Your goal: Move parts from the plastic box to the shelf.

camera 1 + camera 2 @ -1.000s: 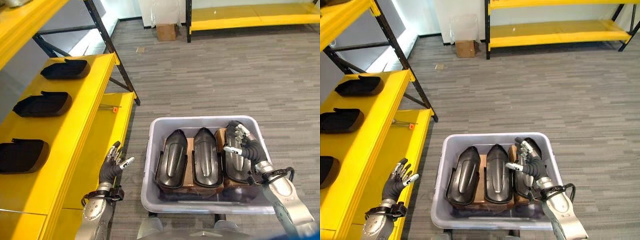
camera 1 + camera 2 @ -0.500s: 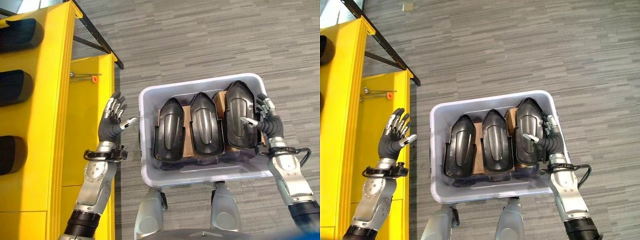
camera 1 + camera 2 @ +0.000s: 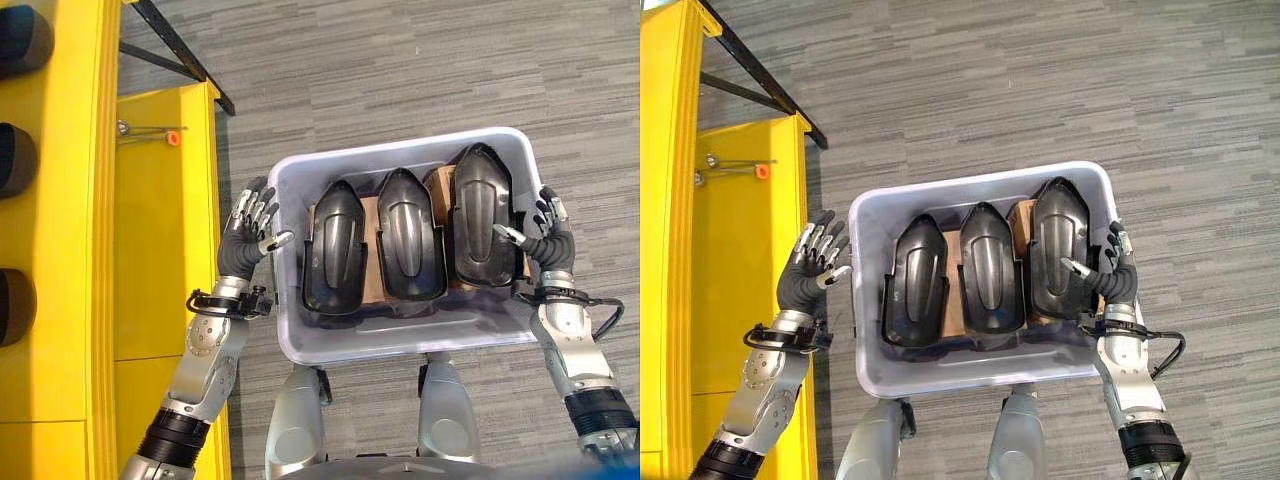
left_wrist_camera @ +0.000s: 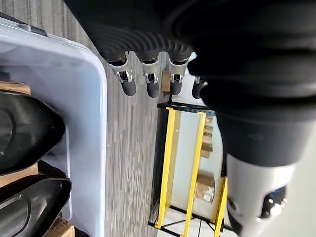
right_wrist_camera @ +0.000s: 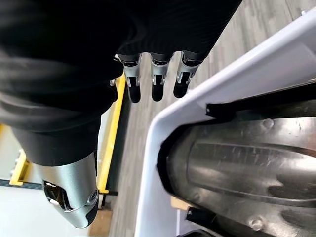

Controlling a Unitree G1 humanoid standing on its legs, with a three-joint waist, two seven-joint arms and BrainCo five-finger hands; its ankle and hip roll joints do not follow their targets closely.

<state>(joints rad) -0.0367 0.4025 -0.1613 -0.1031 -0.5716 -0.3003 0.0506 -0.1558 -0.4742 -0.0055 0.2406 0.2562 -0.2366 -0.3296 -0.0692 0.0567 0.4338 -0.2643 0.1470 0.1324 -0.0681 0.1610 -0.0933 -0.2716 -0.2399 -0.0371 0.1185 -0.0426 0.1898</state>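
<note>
While three black parts (image 3: pixel 406 247) are lying side by side in the plastic box (image 3: pixel 400 338), left robot hand (image 3: pixel 247 243) and right robot hand (image 3: pixel 548 244) are flanking its sides, fingers spread, holding nothing, yellow shelf (image 3: pixel 70 200) standing left.

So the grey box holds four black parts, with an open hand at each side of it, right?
Not quite: the box holds three black parts, as the left eye view shows. The left hand and right hand are indeed open at its sides.
</note>
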